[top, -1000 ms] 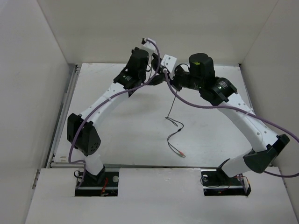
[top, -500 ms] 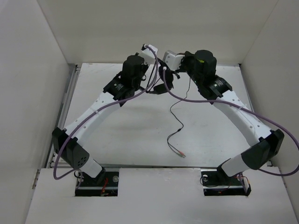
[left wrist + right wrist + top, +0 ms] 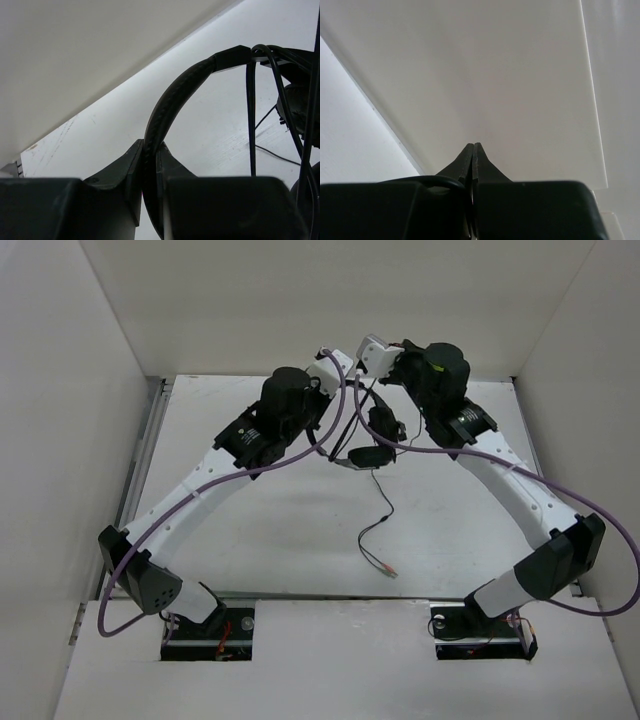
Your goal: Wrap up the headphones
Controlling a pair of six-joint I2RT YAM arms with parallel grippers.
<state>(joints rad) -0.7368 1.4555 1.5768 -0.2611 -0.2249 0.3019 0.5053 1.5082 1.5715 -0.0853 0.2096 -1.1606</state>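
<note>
Above far middle of table, left gripper clamps headphones by headband, so earcups hang free in air. Right gripper near, jaws pressed together; if cable pinched, cannot tell. Cable drops loose to table, plug lying there, not yet wound.

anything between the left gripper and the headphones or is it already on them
Nothing visible stands between them. The left gripper is shut directly on the headphones, at the headband, holding them up above the table. The right gripper is shut too, apparently pinching the cable.
</note>
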